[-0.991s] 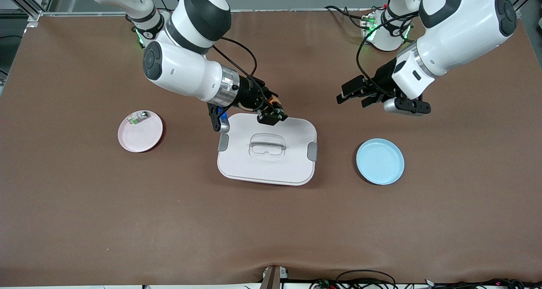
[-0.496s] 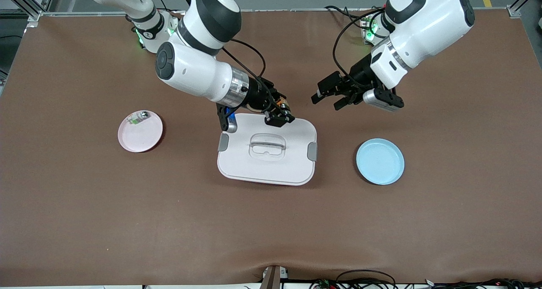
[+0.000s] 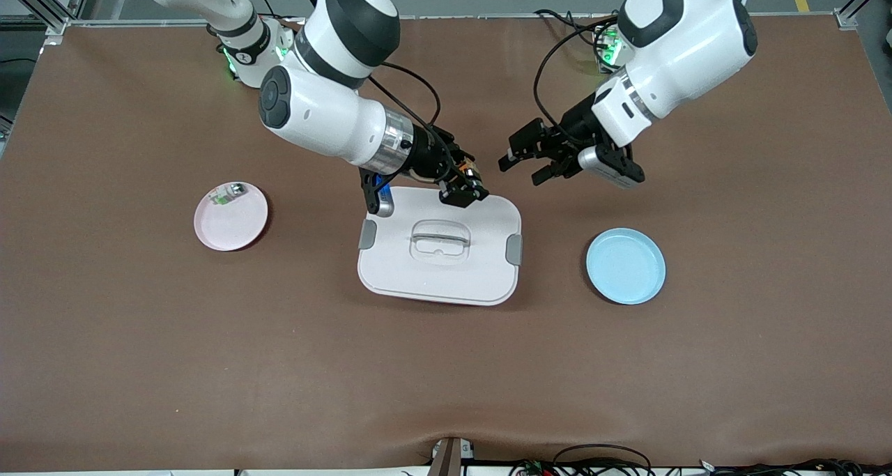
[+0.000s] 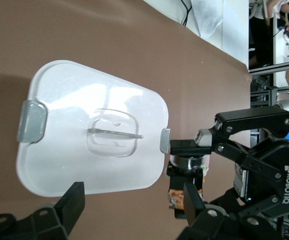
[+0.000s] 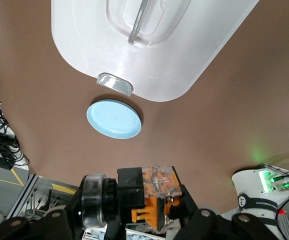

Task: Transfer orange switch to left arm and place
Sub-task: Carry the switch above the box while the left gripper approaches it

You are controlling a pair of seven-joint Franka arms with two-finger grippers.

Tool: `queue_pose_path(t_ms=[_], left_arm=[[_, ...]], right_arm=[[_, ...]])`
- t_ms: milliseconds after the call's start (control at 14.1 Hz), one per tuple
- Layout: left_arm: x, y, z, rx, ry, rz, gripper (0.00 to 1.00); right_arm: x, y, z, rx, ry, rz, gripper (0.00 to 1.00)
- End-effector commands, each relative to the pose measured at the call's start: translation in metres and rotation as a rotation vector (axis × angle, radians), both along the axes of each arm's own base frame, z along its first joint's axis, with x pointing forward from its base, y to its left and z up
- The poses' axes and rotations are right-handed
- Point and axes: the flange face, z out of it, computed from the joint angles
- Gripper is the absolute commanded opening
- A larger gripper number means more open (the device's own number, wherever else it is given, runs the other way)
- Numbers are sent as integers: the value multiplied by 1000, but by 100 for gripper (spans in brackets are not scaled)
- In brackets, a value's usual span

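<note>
While the right hand (image 3: 465, 189) grips the orange switch (image 5: 157, 192) over the lidded box (image 3: 439, 253), the left hand (image 3: 524, 164) gapes empty.

The right gripper (image 5: 152, 220) clamps the orange switch (image 5: 157, 192) above the box (image 5: 174, 60).
</note>
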Motion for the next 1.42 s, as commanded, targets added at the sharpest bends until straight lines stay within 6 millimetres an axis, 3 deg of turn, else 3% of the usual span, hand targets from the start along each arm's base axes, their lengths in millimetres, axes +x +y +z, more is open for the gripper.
queue_pose_path(t_ms=[0,991,1345], left_arm=[[-6,-17,-3,-45,-32,14,87],[-17,-50,-9,-85,-54,35,82],[-17,-60,-21,-88,-63,51,79]], right_arm=[[2,6,6,18,6,-15,15],[3,7,9,22,3,-16,15],[3,7,9,23,4,-16,15]])
